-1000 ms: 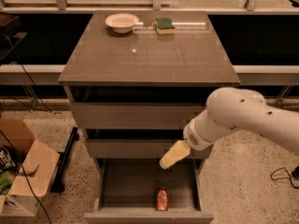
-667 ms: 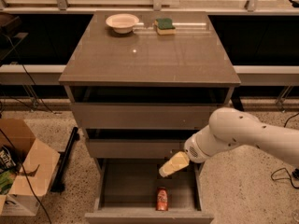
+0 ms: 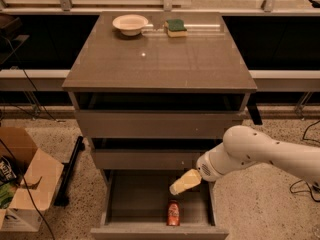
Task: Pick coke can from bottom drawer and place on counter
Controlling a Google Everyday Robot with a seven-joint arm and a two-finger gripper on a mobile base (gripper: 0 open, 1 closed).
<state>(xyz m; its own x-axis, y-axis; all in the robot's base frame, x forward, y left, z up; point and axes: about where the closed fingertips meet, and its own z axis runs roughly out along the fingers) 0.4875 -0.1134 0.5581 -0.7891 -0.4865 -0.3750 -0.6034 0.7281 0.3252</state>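
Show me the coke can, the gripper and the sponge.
coke can [image 3: 173, 213]: camera view, middle of its red body.
gripper [image 3: 175, 188]: camera view, its tip, above the coke can.
sponge [image 3: 175, 25]: camera view, its green top.

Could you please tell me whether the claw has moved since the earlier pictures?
Yes: the claw has come down toward the coke can in the bottom drawer.

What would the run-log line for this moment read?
stage: pre-grasp | gripper: over open bottom drawer, apart from coke can | coke can: in drawer, near front | counter: bowl, sponge; no can
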